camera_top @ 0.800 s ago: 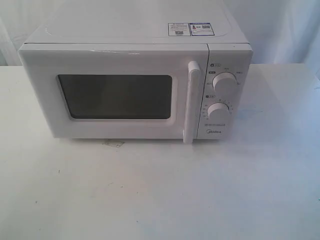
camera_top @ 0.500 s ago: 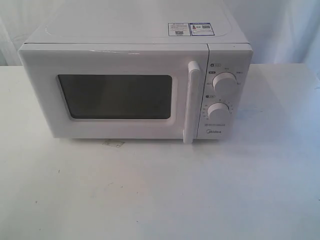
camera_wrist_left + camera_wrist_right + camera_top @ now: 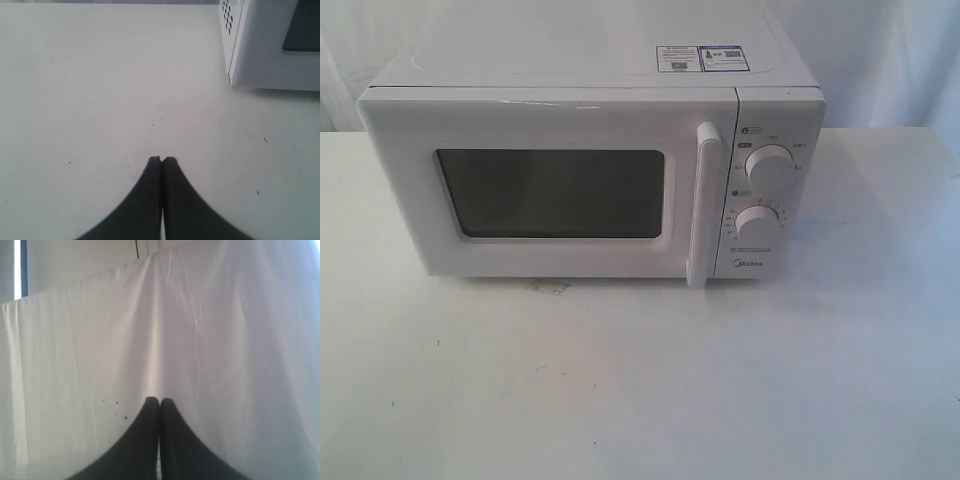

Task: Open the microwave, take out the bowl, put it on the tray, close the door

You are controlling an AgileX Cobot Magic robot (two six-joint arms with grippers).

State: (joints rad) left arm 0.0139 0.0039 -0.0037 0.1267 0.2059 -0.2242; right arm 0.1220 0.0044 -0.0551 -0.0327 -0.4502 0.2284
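The microwave [image 3: 590, 170] sits on the white counter [image 3: 640, 380], toward the back, in the middle. Its long side runs from left to right in the exterior view, and its front faces the camera. The door [image 3: 550, 120] is shut flat against the box. The dark window [image 3: 555, 193] is wider than it is tall, and I cannot see what is inside. The tall white handle [image 3: 703, 205] stands straight up and down at the door's right edge, just beside the two round knobs [image 3: 768, 163], which sit one above the other. Two stickers [image 3: 702, 57] lie on top, near the front. The left hand [image 3: 161, 160] has its two dark fingers pressed together over bare counter, well apart from the microwave's corner, and holds nothing. The right hand [image 3: 159, 400] is also pressed together with nothing in it, and it points at a hanging white cloth [image 3: 210, 340].
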